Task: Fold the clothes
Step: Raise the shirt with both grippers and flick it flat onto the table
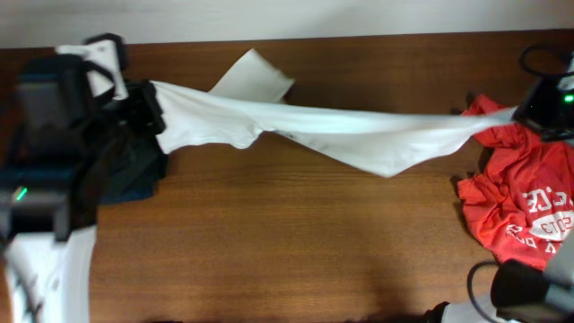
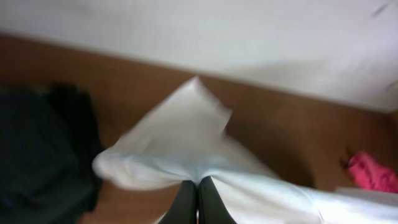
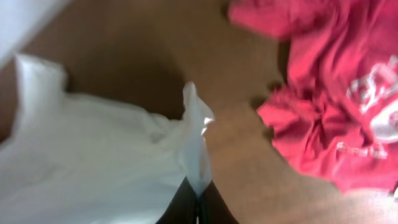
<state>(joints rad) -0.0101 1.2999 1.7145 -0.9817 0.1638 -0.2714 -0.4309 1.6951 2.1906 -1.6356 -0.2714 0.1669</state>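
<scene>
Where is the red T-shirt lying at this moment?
In the overhead view the red T-shirt lies crumpled at the right edge of the table, beside the right gripper, which holds one end of the stretched white T-shirt.

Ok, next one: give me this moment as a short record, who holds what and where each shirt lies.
left gripper: shut on white T-shirt, left end
right gripper: shut on white T-shirt, right end
white T-shirt: stretched between both grippers over the table, unfolded
red T-shirt: crumpled at the right, not held
dark cloth: bunched at the left
</scene>
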